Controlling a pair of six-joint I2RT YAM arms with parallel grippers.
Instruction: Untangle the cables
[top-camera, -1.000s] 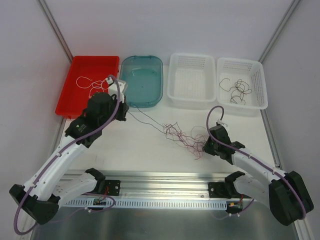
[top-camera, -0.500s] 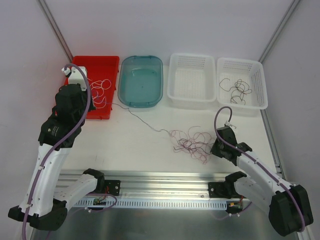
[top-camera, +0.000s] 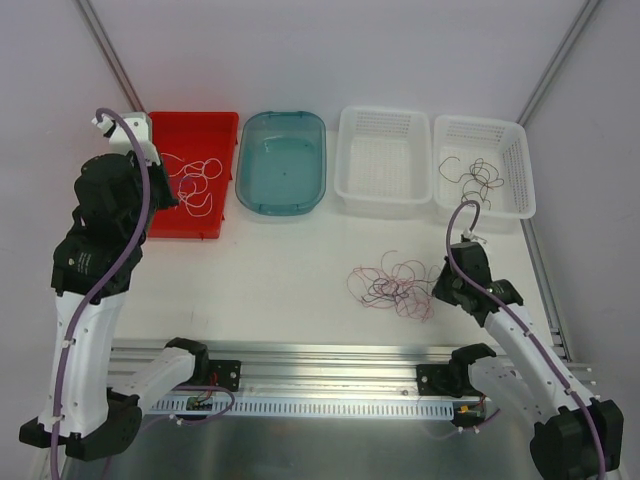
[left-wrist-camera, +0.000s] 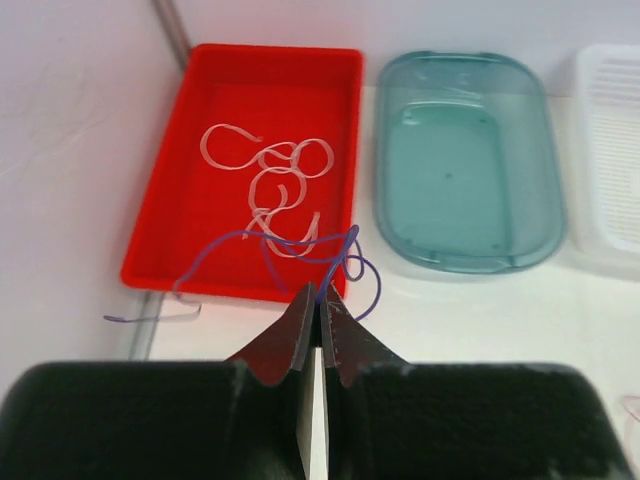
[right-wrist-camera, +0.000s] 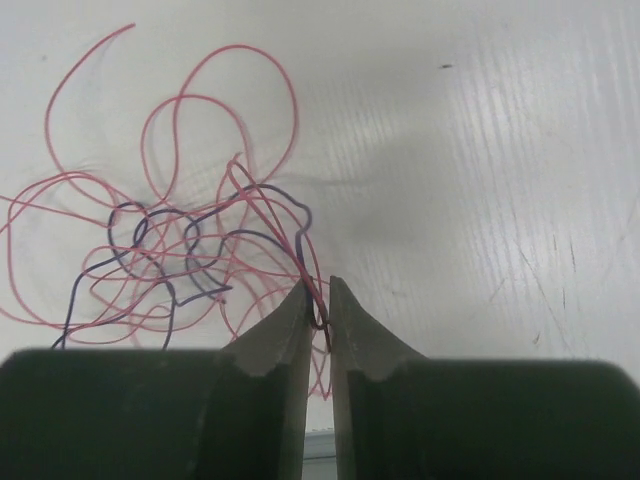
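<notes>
Left gripper clenched on one purple wire, red tray just ahead. Right gripper jaws a hair apart around red strands, grip unclear. Cables clumped at its tips, most of the sorting left.

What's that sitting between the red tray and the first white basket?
A translucent teal tub, with nothing visible inside it. It stands in a row with the red tray on one side and the white basket on the other, as the top view shows.

Bright, even overhead light; faint soft shadows beside the cables; mild sheen on the table; wrist views slightly soft.
</notes>
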